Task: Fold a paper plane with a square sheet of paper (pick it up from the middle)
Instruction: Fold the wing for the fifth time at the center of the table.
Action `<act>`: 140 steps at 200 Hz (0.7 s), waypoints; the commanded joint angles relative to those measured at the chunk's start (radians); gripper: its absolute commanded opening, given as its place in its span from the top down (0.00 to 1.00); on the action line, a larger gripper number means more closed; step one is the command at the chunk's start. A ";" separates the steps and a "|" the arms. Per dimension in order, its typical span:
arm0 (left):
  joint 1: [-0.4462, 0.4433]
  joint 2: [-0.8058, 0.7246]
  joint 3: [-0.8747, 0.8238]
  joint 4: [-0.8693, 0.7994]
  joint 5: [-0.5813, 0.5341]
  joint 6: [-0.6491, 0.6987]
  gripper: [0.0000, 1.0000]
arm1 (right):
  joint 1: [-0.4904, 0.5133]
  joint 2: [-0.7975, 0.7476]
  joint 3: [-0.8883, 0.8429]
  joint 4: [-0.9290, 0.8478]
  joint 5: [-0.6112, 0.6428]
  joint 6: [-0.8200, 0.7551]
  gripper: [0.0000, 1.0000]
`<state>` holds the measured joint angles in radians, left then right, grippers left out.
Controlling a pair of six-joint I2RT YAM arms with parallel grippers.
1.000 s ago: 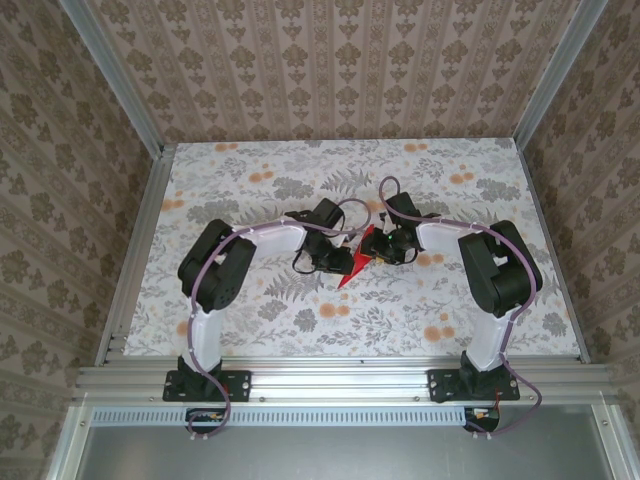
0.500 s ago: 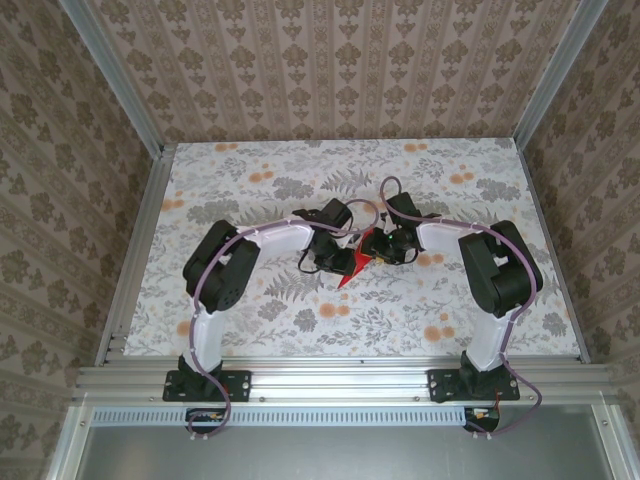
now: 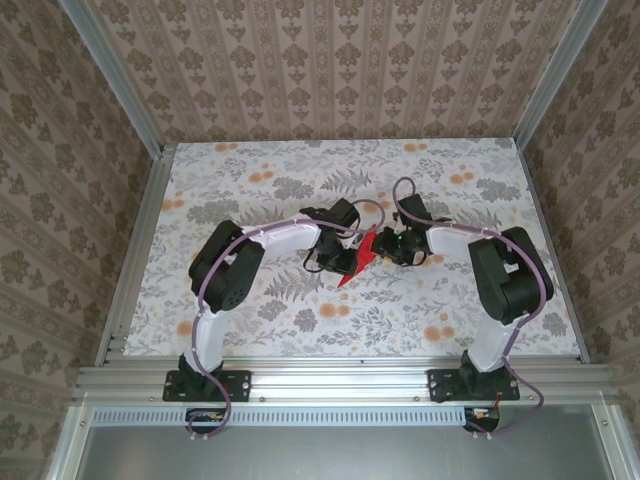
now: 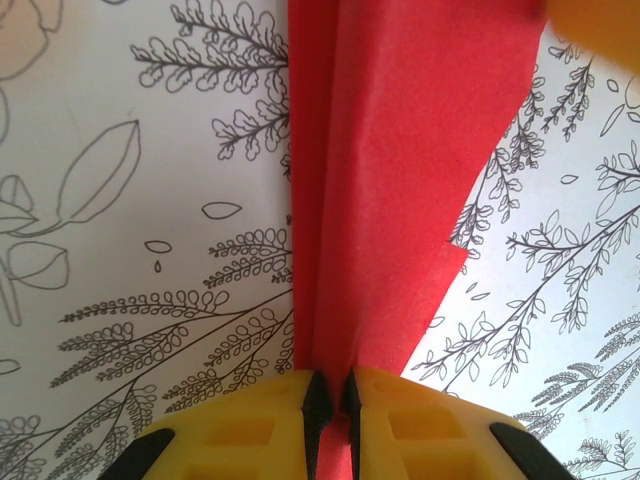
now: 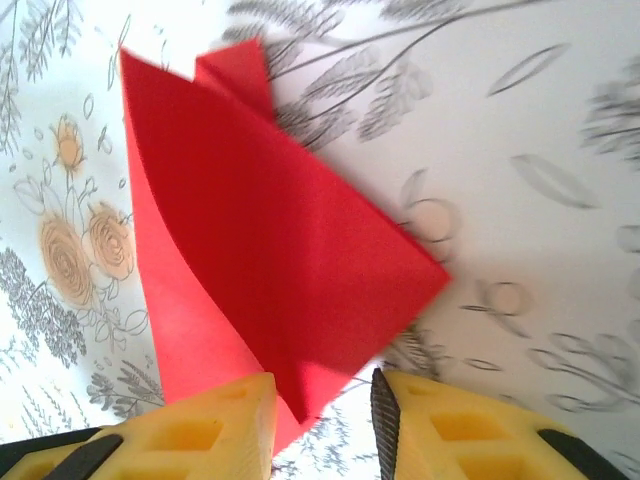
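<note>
Both arms have shifted over the last second. The left one has pushed its wrist further toward the middle, and the right one has swung its elbow outward and drawn its wrist a little to the right. The two black wrists now meet over the centre of the flower-printed tabletop [image 3: 250,170].

Between them sits the bright red, thin paper plane [image 3: 364,252], half made. It is a creased wedge whose sharp point aims toward the near edge of the table.

From above, the left gripper [image 3: 352,259] comes at it from the left and the right gripper [image 3: 386,248] from the right, both right up against the red.

Looking along the left wrist, the left gripper [image 4: 330,395] has its yellow plastic fingers [image 4: 250,435] pressed almost together. The paper plane [image 4: 400,150] is pinched in the thin slit between them and runs straight away from the grip, with long creases down its length. A blurred yellow shape [image 4: 600,20] covers its far corner.

Looking along the right wrist, the right gripper [image 5: 322,400] has its yellow fingers [image 5: 470,430] standing a modest gap apart. The lower corner of the paper plane [image 5: 270,220] dips into that gap. It lies close against the one finger, and bare table shows beside the other, so nothing is clamped there.

I cannot tell whether the paper's point touches the table.
</note>
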<state>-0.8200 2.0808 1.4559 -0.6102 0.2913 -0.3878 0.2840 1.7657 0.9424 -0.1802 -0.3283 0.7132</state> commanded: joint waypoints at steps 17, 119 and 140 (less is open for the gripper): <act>-0.003 0.091 -0.028 -0.105 -0.096 0.015 0.82 | -0.006 -0.074 -0.027 0.010 0.009 0.004 0.73; -0.003 0.105 -0.010 -0.123 -0.093 0.011 0.83 | 0.058 -0.003 -0.046 0.134 -0.105 0.041 0.89; -0.005 0.105 -0.007 -0.126 -0.093 0.012 0.83 | 0.060 0.025 -0.038 0.141 -0.107 0.044 0.89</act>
<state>-0.8234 2.0953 1.4818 -0.6411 0.2832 -0.3878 0.3389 1.7485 0.8890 -0.0631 -0.4084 0.7391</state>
